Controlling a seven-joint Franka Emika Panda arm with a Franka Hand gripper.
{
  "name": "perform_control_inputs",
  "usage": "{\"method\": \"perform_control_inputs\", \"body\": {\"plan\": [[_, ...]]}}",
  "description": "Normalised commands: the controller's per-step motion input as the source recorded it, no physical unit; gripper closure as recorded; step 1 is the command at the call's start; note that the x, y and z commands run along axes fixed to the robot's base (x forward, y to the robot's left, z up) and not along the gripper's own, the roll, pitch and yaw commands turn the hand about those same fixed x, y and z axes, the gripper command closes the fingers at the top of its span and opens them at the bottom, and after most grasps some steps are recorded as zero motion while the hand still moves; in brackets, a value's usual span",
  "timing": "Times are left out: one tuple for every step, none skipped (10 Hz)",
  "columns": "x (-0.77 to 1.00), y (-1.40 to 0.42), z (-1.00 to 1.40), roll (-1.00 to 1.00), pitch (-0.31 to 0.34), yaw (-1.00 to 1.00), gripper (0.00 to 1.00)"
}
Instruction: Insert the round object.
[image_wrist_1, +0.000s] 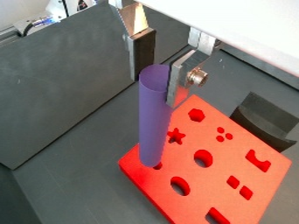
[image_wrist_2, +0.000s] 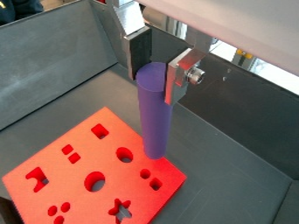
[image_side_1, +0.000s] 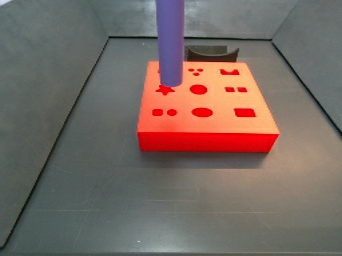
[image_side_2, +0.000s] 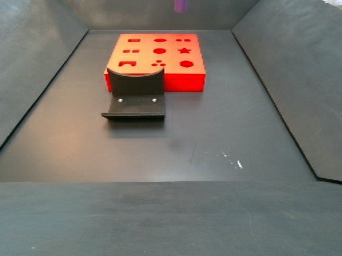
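Gripper (image_wrist_1: 158, 63): gripping the peg (image_wrist_1: 153, 118) upright, its tip above the red block (image_wrist_1: 233, 197) near the 9 o'clock edge in a side view (image_side_1: 170, 75).

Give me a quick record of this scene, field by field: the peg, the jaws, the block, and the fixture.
peg: purple cylinder, upright, lower end above the top face of the red block near a corner
gripper: gripper above the block; jaws shut on the peg's upper part
block holes: several shapes, including round ones and a star
fixture: dark fixture on the floor beside the block
insertion: not visibly done
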Motion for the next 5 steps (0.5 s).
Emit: {"method": "perform_control_inputs", "body": {"plan": [[0.04,0.16,-0.34,0.02,-0.01,0.0,1.0],[0.17,0.24,-0.41,0.07,-0.007,0.0,1.0],[0.47,0.31,-0.44,0.14,0.0,0.04,1.0],[0.4,0.3,-0.47,0.16,-0.01,0.04,1.0],[0.33,0.28,-0.4,0.2,0.0,0.0,1.0]]}}
